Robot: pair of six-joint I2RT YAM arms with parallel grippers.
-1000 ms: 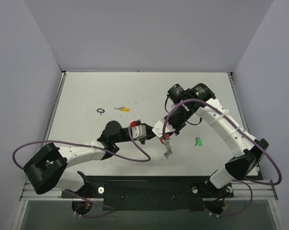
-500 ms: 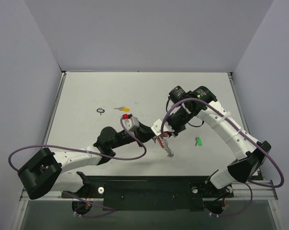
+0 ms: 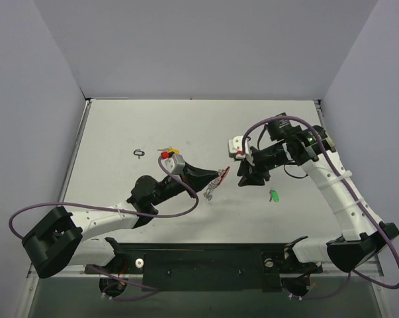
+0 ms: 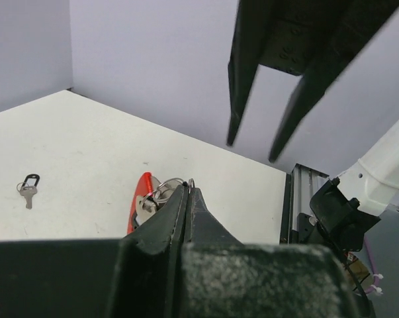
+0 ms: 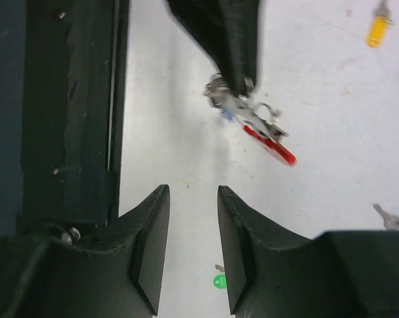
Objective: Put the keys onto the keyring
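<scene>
My left gripper (image 3: 214, 178) is shut on the wire ring of the keyring (image 3: 212, 186), held well above the table; its curved red piece (image 3: 223, 174) hangs beside the jaws. In the left wrist view the keyring (image 4: 161, 192) and red piece (image 4: 140, 201) sit at my closed fingertips. My right gripper (image 3: 243, 179) is open and empty, a short way right of the keyring (image 5: 252, 114). A green key (image 3: 274, 195) lies below the right gripper, also in the right wrist view (image 5: 219, 281). A yellow key (image 3: 172, 150) lies behind the left wrist, also in the right wrist view (image 5: 377, 30).
A small black loop with a bare key (image 3: 139, 153) lies at the left of the table, also in the left wrist view (image 4: 28, 188). The table's rail (image 5: 67, 112) and front edge are well clear of the right gripper. Purple cables loop over both arms.
The right gripper has let go of the keyring, opened and drawn back to the right. The left gripper has closed on the keyring and carried it a little left.
</scene>
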